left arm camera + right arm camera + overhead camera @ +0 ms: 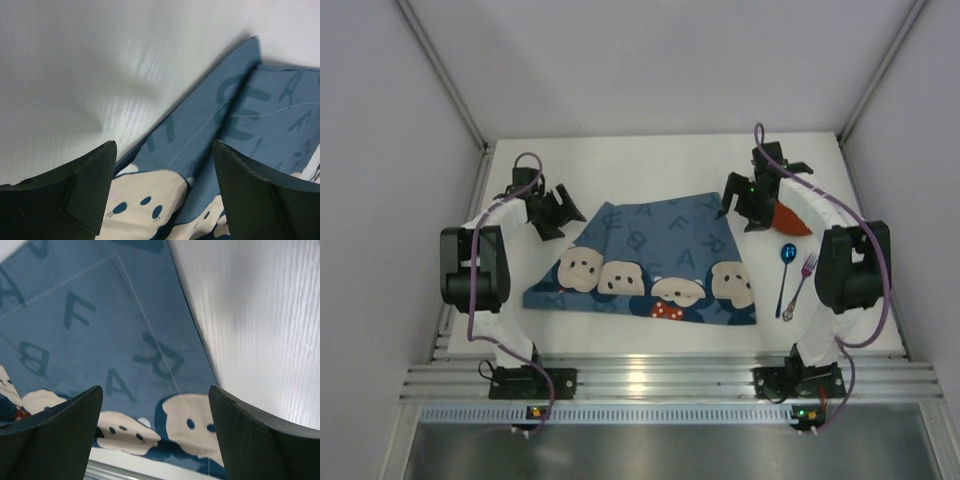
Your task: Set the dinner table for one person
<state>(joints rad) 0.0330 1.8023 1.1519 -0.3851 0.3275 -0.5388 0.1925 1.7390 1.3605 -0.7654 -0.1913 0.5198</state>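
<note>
The dinner table [650, 165] is a white top. A blue placemat [650, 265] printed with letters and cartoon mice lies spread in its middle. My left gripper [555, 212] hangs open over the mat's far left corner with nothing between its fingers. My right gripper [745, 205] hangs open over the far right corner, also empty. In the left wrist view the gripper [162, 192] looks down on the placemat [240, 115], which has a fold along its left side, beside bare table [75, 75]. The right wrist gripper [156, 435] sees the placemat [100, 330] and the table [260, 315].
A blue spoon [786, 270] and a pink-purple fork [802, 280] lie side by side right of the mat, by the right arm. A red-orange object [792, 221] sits partly hidden behind the right arm. White walls enclose the table on three sides.
</note>
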